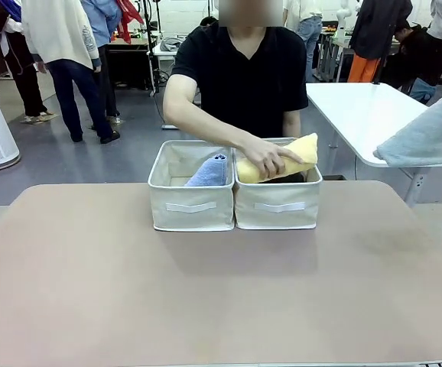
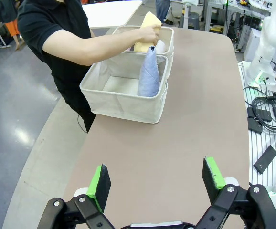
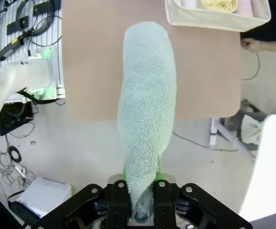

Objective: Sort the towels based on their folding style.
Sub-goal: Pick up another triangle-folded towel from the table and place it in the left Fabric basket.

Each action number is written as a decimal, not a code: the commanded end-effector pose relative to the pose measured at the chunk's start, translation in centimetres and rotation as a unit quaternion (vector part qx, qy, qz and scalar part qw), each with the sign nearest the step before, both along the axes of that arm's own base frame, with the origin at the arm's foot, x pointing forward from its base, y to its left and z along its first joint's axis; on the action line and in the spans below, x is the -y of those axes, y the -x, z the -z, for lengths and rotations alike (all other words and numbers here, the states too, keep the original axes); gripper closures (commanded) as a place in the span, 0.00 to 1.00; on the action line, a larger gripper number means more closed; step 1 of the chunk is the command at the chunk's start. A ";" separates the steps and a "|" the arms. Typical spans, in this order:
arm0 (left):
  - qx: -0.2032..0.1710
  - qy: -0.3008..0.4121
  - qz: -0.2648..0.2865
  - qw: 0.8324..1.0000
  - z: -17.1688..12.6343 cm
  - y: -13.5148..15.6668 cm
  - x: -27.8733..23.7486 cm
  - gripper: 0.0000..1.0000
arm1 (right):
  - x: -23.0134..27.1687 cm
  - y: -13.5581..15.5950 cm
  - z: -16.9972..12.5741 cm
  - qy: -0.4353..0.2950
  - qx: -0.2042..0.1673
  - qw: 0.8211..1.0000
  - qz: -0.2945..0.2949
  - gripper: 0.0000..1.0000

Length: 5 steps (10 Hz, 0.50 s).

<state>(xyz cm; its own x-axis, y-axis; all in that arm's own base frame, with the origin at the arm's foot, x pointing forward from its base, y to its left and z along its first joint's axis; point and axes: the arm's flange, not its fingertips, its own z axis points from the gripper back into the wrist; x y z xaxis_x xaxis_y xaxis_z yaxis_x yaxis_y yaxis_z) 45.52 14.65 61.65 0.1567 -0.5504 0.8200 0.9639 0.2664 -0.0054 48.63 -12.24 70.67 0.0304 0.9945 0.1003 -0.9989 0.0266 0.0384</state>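
Note:
Two beige baskets stand side by side mid-table. A light blue cone towel (image 1: pixel 209 171) (image 2: pixel 149 72) stands upright in the left basket (image 1: pixel 191 205) (image 2: pixel 121 98). The person's hand (image 1: pixel 263 157) lays a yellow rolled towel (image 1: pixel 294 151) (image 2: pixel 147 26) into the right basket (image 1: pixel 278 206) (image 3: pixel 209 19), which also holds a white roll (image 3: pixel 189 3) and a pink roll (image 3: pixel 245 5). My right gripper (image 3: pixel 140 191) is shut on the narrow end of a grey-blue cone towel (image 3: pixel 145 105) (image 1: pixel 427 138), held in the air off the table's right side. My left gripper (image 2: pixel 156 180) hangs open above the bare tabletop, well short of the baskets.
A white table (image 1: pixel 366 107) stands behind at the right. People stand farther back. Cables and black boxes (image 2: pixel 264 119) lie beside the table near the other arm's base (image 2: pixel 267 52). The brown tabletop (image 1: pixel 206 290) in front of the baskets is bare.

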 end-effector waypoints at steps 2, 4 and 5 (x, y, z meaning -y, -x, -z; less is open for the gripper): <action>-0.002 -0.009 -0.006 1.000 -0.1 0.0 0.0 0.00 | 0.0 0.0 0.0 0.000 0.000 1.000 0.000 0.83; -0.002 -0.009 -0.006 1.000 -0.1 0.0 0.0 0.00 | -2.8 -2.0 0.5 -0.024 -0.001 1.000 -0.006 0.83; -0.002 -0.009 -0.006 1.000 -0.1 0.0 0.0 0.00 | -4.4 -2.0 -0.4 -0.014 0.008 1.000 -0.010 0.83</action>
